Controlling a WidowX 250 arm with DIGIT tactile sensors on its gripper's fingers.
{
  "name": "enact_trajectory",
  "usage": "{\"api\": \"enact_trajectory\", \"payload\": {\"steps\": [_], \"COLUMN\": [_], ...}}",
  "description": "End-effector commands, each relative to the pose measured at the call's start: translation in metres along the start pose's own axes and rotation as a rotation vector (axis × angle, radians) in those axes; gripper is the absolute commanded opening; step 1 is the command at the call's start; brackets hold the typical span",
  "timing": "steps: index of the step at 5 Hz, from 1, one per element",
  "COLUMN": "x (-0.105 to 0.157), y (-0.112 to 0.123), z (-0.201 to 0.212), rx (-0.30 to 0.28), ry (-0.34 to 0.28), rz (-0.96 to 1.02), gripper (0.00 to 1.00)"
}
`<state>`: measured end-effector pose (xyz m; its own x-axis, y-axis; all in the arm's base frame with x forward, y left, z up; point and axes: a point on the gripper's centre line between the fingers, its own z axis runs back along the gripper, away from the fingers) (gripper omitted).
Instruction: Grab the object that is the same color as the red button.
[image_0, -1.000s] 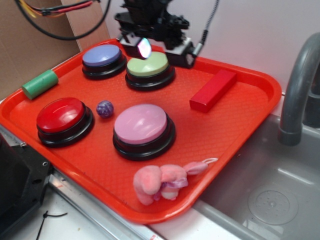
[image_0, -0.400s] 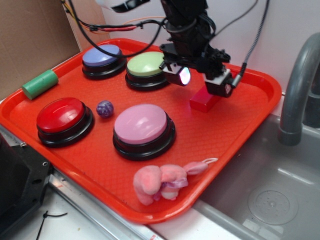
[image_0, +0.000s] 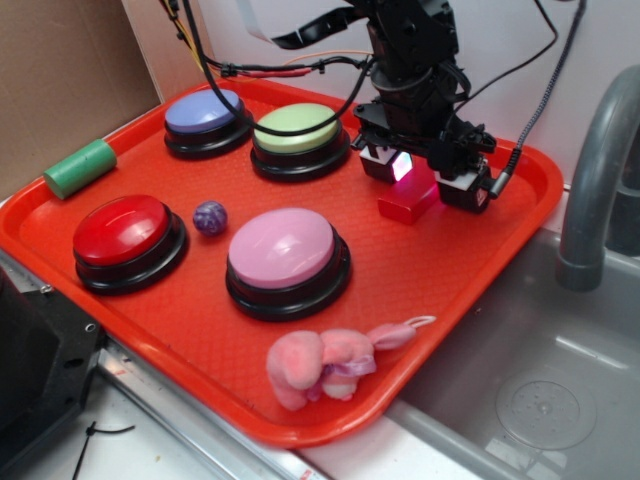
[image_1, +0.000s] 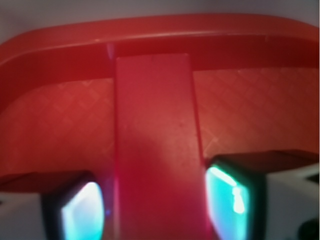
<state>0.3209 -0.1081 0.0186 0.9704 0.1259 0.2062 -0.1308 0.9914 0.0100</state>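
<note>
The red bar-shaped block (image_0: 405, 207) lies on the red tray (image_0: 420, 300) at its back right. My gripper (image_0: 425, 178) is lowered over the block, open, with one lit pad on each side of it. In the wrist view the block (image_1: 155, 125) runs straight between the pads (image_1: 82, 215), with small gaps at both sides, and the tray rim (image_1: 160, 35) lies beyond it. The red button (image_0: 122, 228), a glossy dome on a black base, sits at the tray's front left, far from the gripper.
A blue button (image_0: 204, 110), green button (image_0: 296, 127) and pink button (image_0: 282, 247) stand on the tray. A purple ball (image_0: 210, 217), green cylinder (image_0: 80, 167) and pink plush (image_0: 325, 362) lie there too. A grey faucet (image_0: 600, 180) and sink (image_0: 540, 380) are right.
My gripper has moved from the back of the tray, over the green button, right and down until its open fingers straddle the red block. The block has not moved.
</note>
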Motion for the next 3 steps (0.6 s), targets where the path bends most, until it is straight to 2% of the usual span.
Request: {"api": "enact_trajectory", "payload": {"steps": [1, 2, 3], "x": [0.004, 0.008, 0.004], "y": [0.005, 0.026, 0.057], "z": [0.031, 0.059, 0.11], "rx": [0.027, -0.02, -0.018], "ry": [0.001, 0.044, 0.01], "rz": [0.0, -0.053, -0.03], "gripper": [0.0, 0.0, 0.0]}}
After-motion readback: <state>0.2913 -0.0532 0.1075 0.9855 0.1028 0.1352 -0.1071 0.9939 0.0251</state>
